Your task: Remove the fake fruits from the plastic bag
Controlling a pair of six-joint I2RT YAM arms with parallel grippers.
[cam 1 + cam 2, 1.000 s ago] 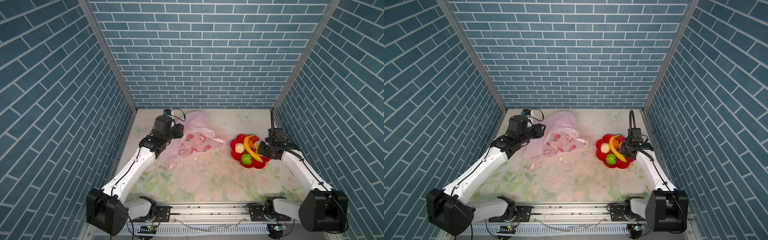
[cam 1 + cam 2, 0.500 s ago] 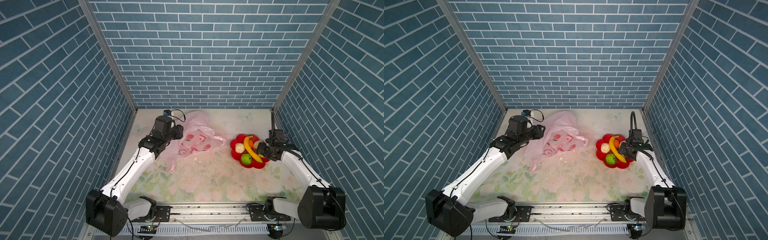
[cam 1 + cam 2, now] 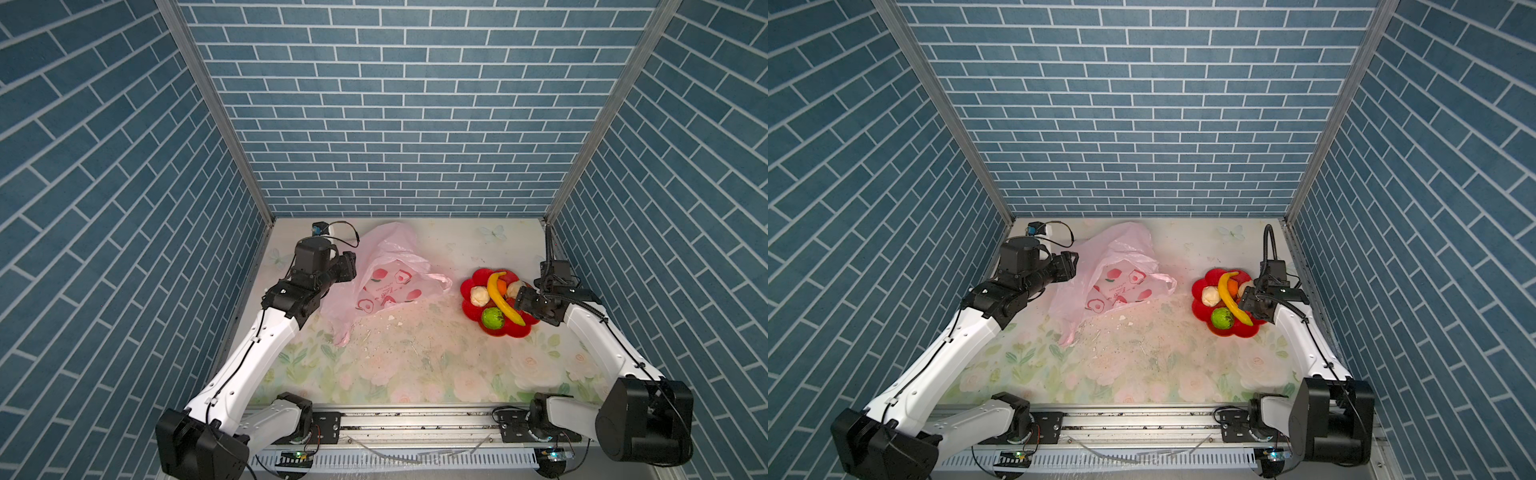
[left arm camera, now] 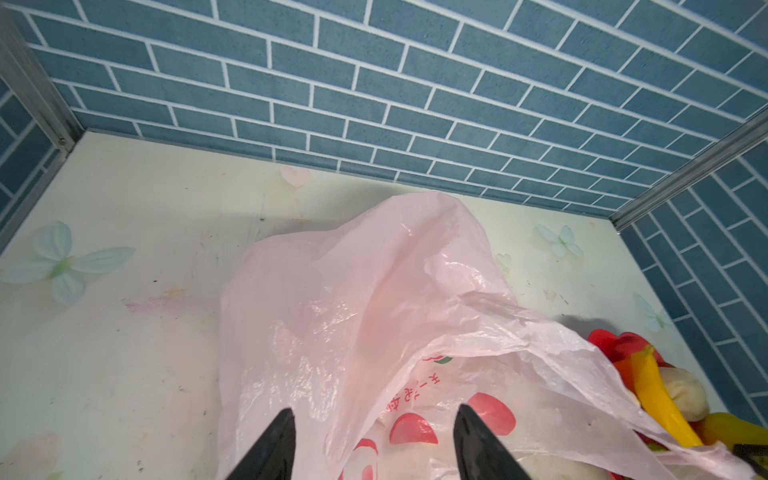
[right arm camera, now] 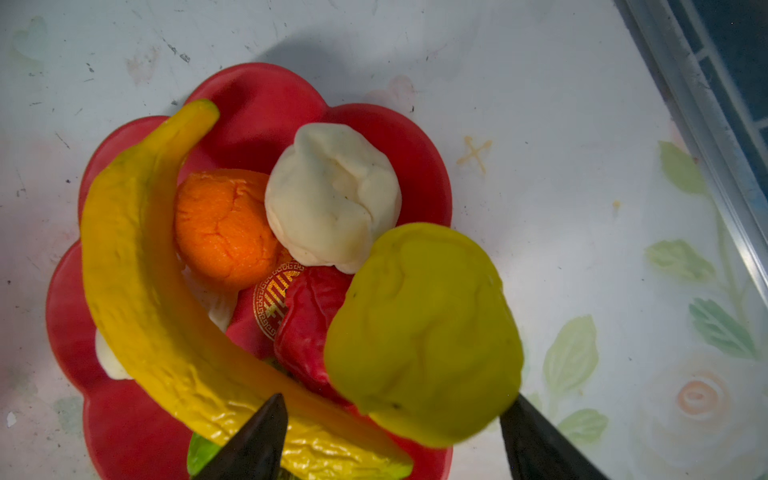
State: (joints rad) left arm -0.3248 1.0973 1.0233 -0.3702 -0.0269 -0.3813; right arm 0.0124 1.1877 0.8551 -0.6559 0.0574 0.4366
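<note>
The pale-pink plastic bag point(image 3: 386, 270) point(image 3: 1121, 266) lies crumpled at the back left, and I cannot see what it holds. My left gripper point(image 3: 351, 266) point(image 4: 374, 415) stands open at its left side, with nothing between the spread fingers. On the red plate point(image 3: 509, 331) point(image 5: 257, 112) lie the banana point(image 3: 500, 297) point(image 5: 137, 270), an orange piece point(image 5: 224, 228), a beige lump point(image 5: 332, 195), a red ball point(image 5: 307, 328) and a green ball point(image 3: 492, 318). My right gripper point(image 3: 519, 301) point(image 5: 397, 399) is open over the plate's right edge. A blurred yellow-green fruit point(image 5: 424, 332) sits loose between its fingers.
White crumbs and grit point(image 3: 395, 332) are scattered on the floral table cover between bag and plate. Blue brick walls close in the back and both sides. A metal rail point(image 3: 415, 419) runs along the front. A small black and blue device with a cable point(image 3: 322, 228) sits at the back left.
My right gripper has opened wide and let go of the yellow-green fruit over the plate. The left gripper's fingers have spread wider at the bag. Neither arm has shifted much.
</note>
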